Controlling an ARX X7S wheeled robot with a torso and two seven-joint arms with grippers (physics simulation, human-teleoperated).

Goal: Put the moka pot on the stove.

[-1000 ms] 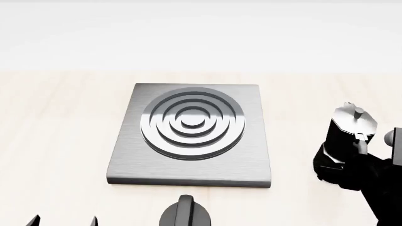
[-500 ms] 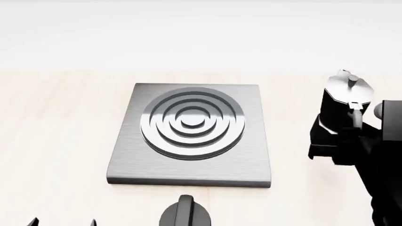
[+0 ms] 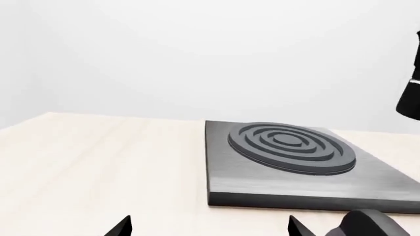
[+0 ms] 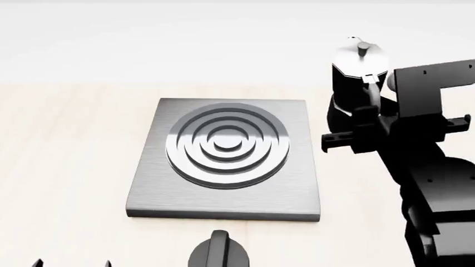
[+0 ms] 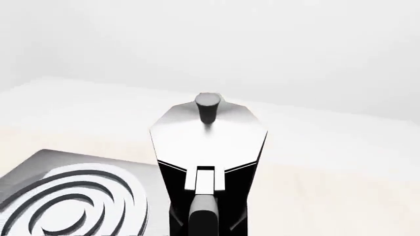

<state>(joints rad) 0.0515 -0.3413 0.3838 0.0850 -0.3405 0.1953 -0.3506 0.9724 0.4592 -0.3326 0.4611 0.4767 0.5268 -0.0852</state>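
The moka pot [image 4: 359, 69], black and faceted with a silver lid and knob, hangs in the air just past the stove's far right corner. My right gripper [image 4: 355, 115] is shut on its handle. In the right wrist view the moka pot [image 5: 208, 140] fills the middle, its handle toward the camera, with the stove [image 5: 66, 196] below and beside it. The stove [image 4: 226, 158] is a square dark-grey plate with a ringed burner, lying flat on the table. My left gripper [image 3: 210, 229] is open and empty, low over the table in front of the stove [image 3: 288, 157].
A squat black round knob [image 4: 219, 251] sits on the pale wooden table [image 4: 67, 167] just in front of the stove's near edge; the knob [image 3: 367, 223] is beside my left gripper. My right arm [image 4: 430, 178] covers the table's right side.
My right gripper has lifted the moka pot off the table and carried it up and to the left, toward the stove's right edge. The left arm has not moved.
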